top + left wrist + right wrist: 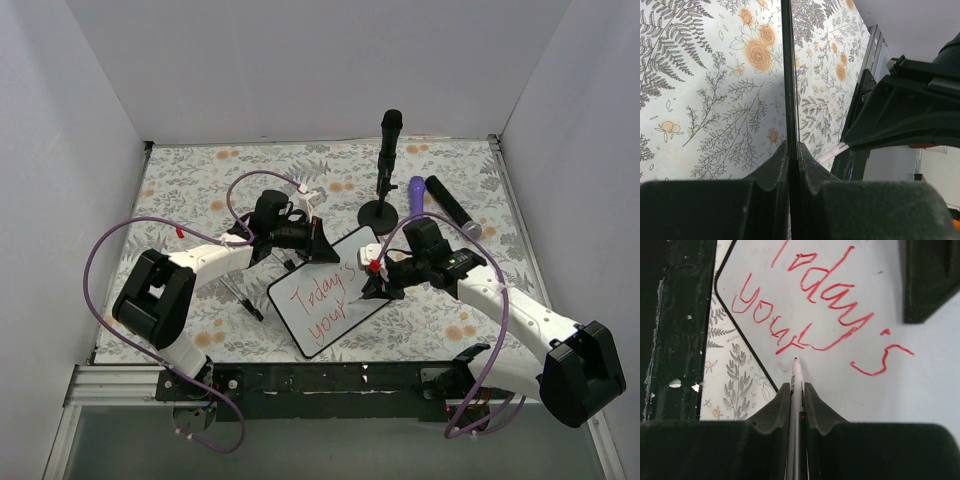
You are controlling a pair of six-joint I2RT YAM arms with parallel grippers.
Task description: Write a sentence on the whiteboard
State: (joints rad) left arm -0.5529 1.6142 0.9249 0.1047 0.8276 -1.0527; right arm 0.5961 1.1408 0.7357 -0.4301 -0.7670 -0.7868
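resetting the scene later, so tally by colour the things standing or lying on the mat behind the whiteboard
black: 2, the stand and the cylinder
purple: 1, the tube
total: 3

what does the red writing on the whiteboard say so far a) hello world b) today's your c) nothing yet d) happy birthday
b: the red sentence on the whiteboard reads "Today's your", and the tip of the marker in the right hand is by the end of "your".
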